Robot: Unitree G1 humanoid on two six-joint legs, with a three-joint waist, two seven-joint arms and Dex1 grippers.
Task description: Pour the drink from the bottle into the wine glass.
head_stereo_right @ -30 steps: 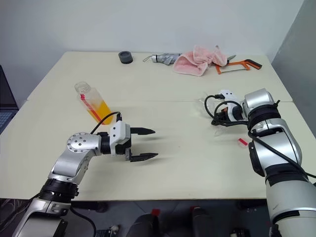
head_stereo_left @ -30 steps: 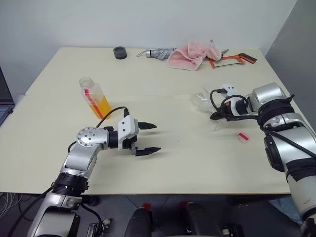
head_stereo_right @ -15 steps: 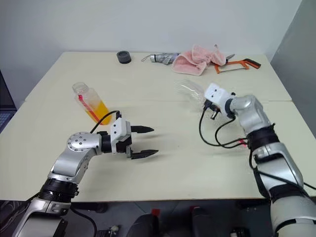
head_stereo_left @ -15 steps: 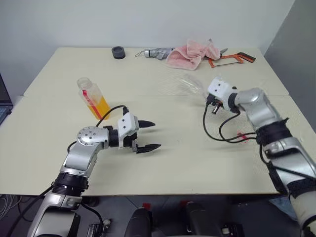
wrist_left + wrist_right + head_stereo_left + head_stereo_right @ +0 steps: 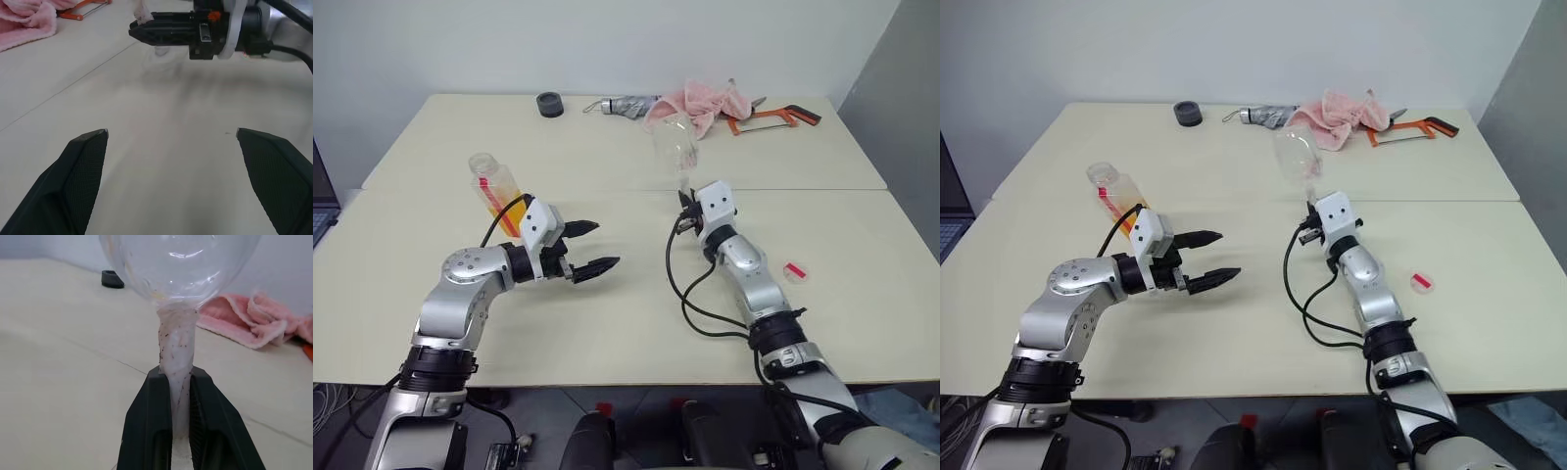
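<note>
Wine glass (image 5: 675, 147) was held above the middle of the bench (image 5: 626, 323), its stem pinched between the two pressed-together fingers of the right tool (image 5: 177, 396) and its rounded bowl raised upward, tilted slightly toward the far edge. The stem looked cloudy and speckled in the right wrist view, and the bowl appeared empty. The bottle (image 5: 499, 193) stood on the bench at the robot's left, leaning a little, uncapped, with the orange drink (image 5: 514, 211) filling its lower part and a red strip running down its side. The left tool (image 5: 590, 247) was seen just in front of the bottle, fingers spread wide and holding nothing, pointed toward the right tool; whether it touched the bottle could not be told. A small red-and-white cap (image 5: 794, 271) lay on the bench to the right of the right arm, well apart from the bottle. Along the far edge were a black ring-shaped object (image 5: 549, 103), a folded grey umbrella (image 5: 622, 105), a pink towel (image 5: 700, 106) and an orange hacksaw (image 5: 773, 119).
</note>
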